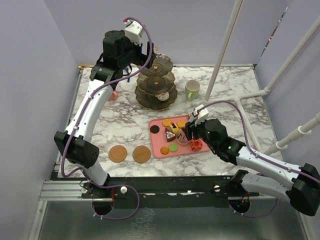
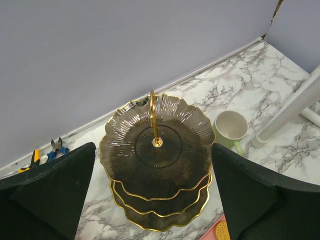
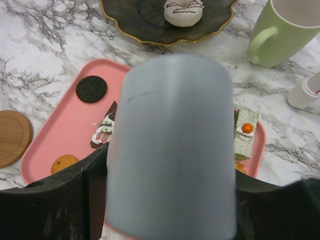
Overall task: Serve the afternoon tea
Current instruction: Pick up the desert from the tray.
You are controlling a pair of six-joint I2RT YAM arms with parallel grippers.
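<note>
Right claw [image 1: 189, 134] hangs over the tray [image 1: 156, 140], at 5 o'clock from the stand [image 1: 156, 85]; it is open, but I cannot tell how far, nor its load. Left claw [image 2: 152, 147] gapes wide and empty above the stand. Best to clear the right claw before going for a pastry [image 1: 173, 129].

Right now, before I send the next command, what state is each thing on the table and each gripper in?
Stand: upright, top tier bare, white doughnut on the bottom tier.
Green mug: upright, empty.
Pink mug: mostly hidden behind the left arm.
Coasters: flat, nothing on them.
Tray: flat, pastries on it.
Left gripper: open, above the stand.
Right gripper: over the tray, open, how far unclear.
</note>
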